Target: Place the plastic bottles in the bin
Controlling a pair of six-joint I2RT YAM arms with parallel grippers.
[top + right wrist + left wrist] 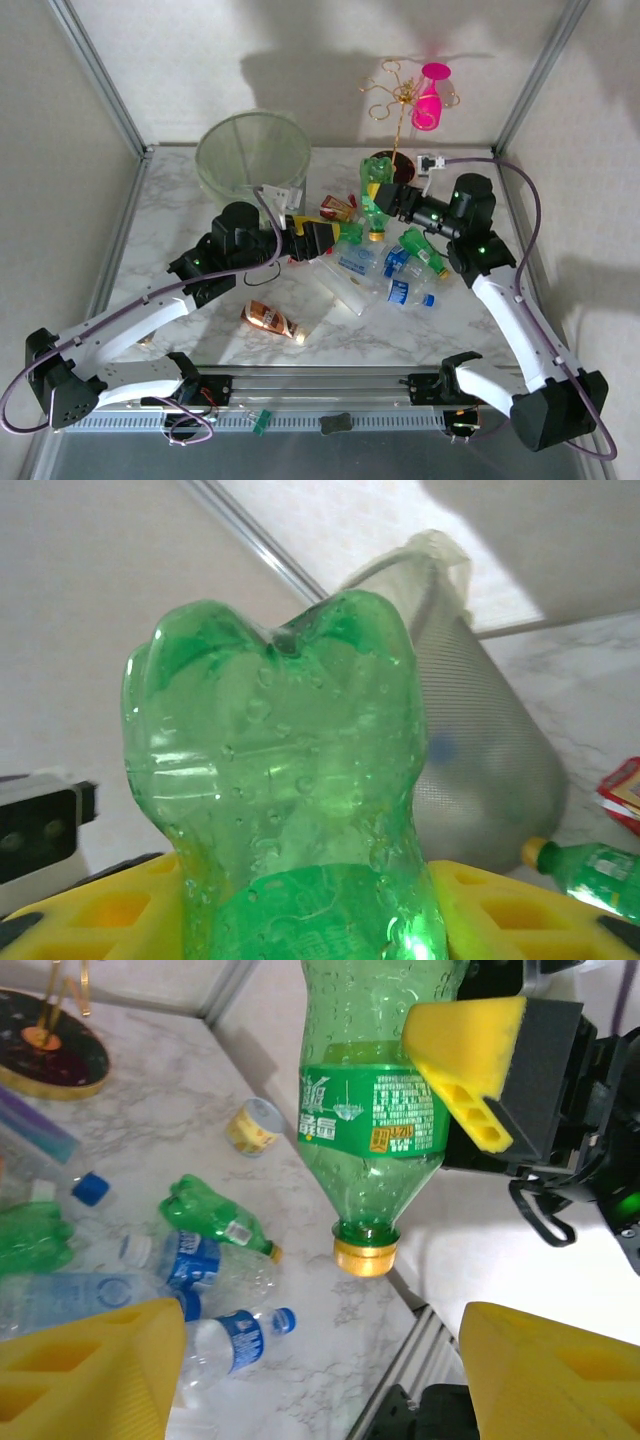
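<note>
Top external view, nearest first: a brown bottle (270, 318) lies alone on the desk (400, 335), and beyond it a loose heap of clear and green bottles (400, 285) awaits collection. Past these, the left fingers (90, 1375) stand well apart, holding nothing, facing the cap end of the green bottle (370, 1110). The right fingers (470, 1060) are clamped on its label band, level, neck toward the front, clear of the desk. The bin (225, 180) stands at the far left, well apart from the load. Recommended: hold the clamp firm, raise the cap above the rim before crossing, route clear of the left arm, and release only over the bin's mouth.
</note>
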